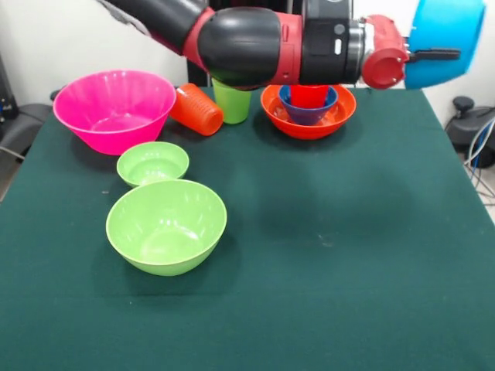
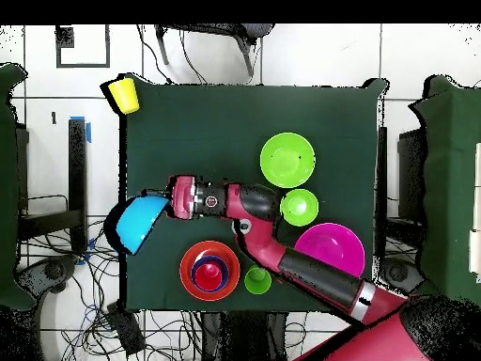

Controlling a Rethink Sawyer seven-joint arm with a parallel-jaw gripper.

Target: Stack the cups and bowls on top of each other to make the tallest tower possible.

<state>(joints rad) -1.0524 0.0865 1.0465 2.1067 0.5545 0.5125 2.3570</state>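
Observation:
My gripper (image 1: 442,55) is shut on the rim of the large blue bowl (image 1: 452,23) and holds it in the air past the table's edge; in the overhead view the gripper (image 2: 163,199) and the bowl (image 2: 134,226) show too. The wide orange bowl (image 1: 309,116) holds the small dark blue bowl (image 1: 308,114) with the red cup (image 1: 308,95) in it. The orange cup (image 1: 196,109) lies on its side next to the upright light green cup (image 1: 232,102). The pink bowl (image 1: 114,110), small green bowl (image 1: 152,163) and large green bowl (image 1: 166,226) sit apart. The yellow cup (image 2: 123,94) stands at a table corner.
The arm (image 1: 255,39) stretches across above the cups and the orange bowl. Green cloth covers the table (image 1: 348,255). Cables and chairs lie around the table on the floor (image 2: 56,273).

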